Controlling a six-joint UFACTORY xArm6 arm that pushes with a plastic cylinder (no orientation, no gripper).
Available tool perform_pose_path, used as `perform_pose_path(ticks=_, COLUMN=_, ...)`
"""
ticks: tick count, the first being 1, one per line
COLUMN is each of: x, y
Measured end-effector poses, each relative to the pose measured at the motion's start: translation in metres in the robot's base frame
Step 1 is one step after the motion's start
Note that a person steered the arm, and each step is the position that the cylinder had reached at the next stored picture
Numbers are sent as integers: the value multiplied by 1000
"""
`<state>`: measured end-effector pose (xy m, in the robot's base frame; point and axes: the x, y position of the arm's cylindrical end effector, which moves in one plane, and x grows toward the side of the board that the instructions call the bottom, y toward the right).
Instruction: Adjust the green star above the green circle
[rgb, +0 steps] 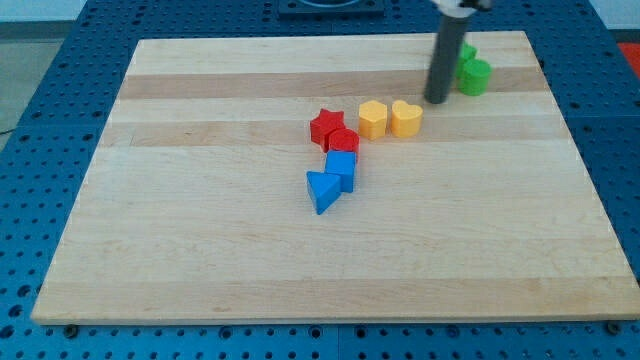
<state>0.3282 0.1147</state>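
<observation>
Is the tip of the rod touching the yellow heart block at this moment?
Apart. The camera view shows a thin strip of bare wood between my tip and the yellow heart block, which lies to its lower left.

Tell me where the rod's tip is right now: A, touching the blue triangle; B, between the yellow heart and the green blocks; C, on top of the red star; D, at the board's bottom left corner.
B: my tip sits just right of the yellow heart and just left of the green blocks, near the view's top right.
</observation>
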Motion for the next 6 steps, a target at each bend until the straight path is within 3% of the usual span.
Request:
perform_pose_path(ticks=1, x=-32, y=-46)
perform_pose_path(ticks=3, x=-102, y=-22)
perform_pose_path(ticks=6, x=-105, y=37)
